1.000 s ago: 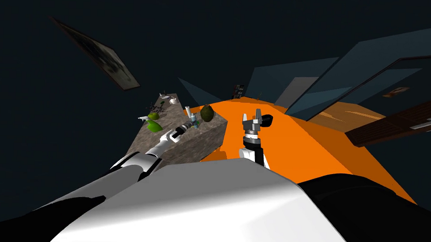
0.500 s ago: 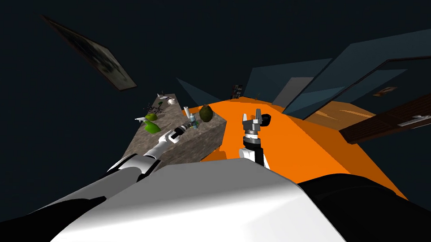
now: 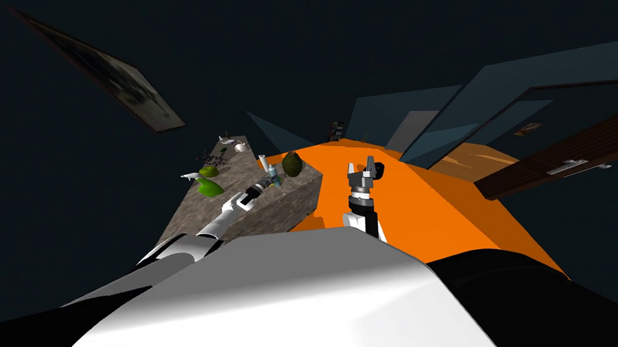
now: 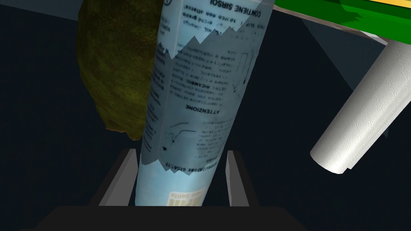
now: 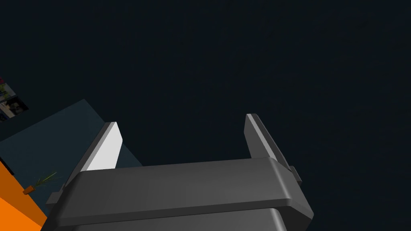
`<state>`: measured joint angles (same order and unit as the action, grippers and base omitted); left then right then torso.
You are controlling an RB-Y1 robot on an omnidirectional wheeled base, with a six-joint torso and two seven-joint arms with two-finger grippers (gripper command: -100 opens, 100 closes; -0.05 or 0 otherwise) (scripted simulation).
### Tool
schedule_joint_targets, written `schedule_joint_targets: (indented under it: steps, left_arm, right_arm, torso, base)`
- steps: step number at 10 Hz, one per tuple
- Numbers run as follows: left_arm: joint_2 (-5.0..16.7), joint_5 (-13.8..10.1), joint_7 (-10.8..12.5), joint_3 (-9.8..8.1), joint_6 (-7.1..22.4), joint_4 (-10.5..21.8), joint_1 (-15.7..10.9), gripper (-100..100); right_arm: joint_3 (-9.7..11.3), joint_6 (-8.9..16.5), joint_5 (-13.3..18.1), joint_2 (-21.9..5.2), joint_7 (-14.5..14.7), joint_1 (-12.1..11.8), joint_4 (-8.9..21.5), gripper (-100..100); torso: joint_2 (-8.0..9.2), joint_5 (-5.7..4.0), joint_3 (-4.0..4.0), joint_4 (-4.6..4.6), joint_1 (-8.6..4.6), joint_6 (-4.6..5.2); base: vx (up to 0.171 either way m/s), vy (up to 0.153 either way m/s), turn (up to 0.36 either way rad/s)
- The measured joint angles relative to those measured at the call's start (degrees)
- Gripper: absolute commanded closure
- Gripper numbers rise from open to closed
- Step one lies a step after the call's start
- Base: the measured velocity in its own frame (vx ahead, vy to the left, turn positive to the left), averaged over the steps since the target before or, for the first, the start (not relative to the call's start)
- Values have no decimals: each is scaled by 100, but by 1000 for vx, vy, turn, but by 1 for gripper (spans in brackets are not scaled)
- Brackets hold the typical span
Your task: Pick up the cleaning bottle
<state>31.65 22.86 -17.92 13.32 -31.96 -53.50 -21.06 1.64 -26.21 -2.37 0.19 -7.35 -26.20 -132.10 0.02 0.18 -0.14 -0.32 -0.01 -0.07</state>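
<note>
The cleaning bottle (image 4: 196, 100) is a pale blue cylinder with a printed label, standing on the grey stone-patterned table (image 3: 261, 212). In the head view the cleaning bottle (image 3: 273, 174) stands near the table's far right edge. My left gripper (image 4: 179, 154) is shut on it, one finger against each side of the bottle near one end. The left gripper (image 3: 267, 182) reaches out over the table. My right gripper (image 3: 361, 162) hangs open over the orange floor (image 3: 422, 204), away from the table. The right gripper (image 5: 182, 120) has nothing between its fingers.
A dark olive lumpy object (image 4: 116, 68) stands just behind the bottle. A white paper roll (image 4: 361, 108) stands to the bottle's side. Green objects (image 3: 209, 187) and small white items (image 3: 239, 145) lie further left on the table. A brown door (image 3: 558, 167) is at the right.
The whole head picture has slid left and slightly down, so my head or torso has moved. The left gripper stays at the bottle. The right arm holds its pose.
</note>
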Motion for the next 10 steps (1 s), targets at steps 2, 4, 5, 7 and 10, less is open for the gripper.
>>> schedule_joint_targets:
  steps: [2,4,5,7,10]
  left_arm:
    - [75,3,30,-211,77,-369,373,100]
    - [115,4,43,-384,135,-701,704,100]
    - [151,6,69,-462,204,-989,928,100]
    - [213,0,96,-637,248,-1388,1361,100]
    - [204,1,73,-767,231,-1564,1676,100]
  right_arm:
    - [0,0,0,0,0,0,0,0]
    - [0,0,0,0,0,0,0,0]
    - [0,0,0,0,0,0,0,0]
    - [0,0,0,0,0,0,0,0]
    - [0,0,0,0,0,0,0,0]
  torso:
    - [-8,2,-5,-3,-1,2]
    - [-8,10,-12,-18,1,4]
    - [-5,11,-12,-20,2,-2]
    - [-5,15,-14,-24,11,-4]
    - [1,31,-24,-49,25,-19]
  base:
    - [28,-1,-60]
    - [39,-5,-152]
    - [19,0,13]
    - [41,-3,-139]
    - [17,-3,-60]
